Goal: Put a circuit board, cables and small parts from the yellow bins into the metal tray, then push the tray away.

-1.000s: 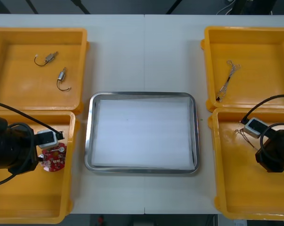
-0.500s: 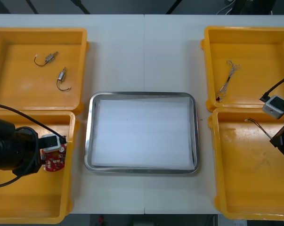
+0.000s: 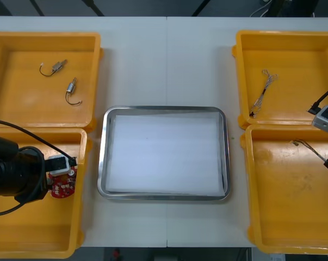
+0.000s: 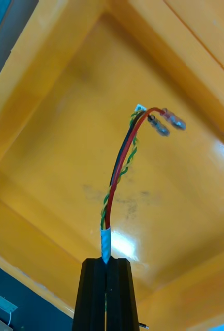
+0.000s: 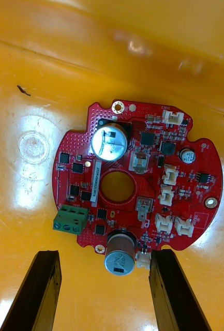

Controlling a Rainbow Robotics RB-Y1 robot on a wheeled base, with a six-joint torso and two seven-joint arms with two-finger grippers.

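Circuit board, round and red, lies flat in a yellow bin just ahead of the left gripper, whose fingers stand wide apart. The right gripper pinches a red and yellow cable above a second yellow bin.

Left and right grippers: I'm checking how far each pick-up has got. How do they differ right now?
The left gripper is open, fingers just short of the round red circuit board lying flat in the near left yellow bin; the right gripper is shut on a red and yellow cable. The left gripper holds nothing; the right gripper's cable arches over the near right yellow bin's floor. Both work in near bins.
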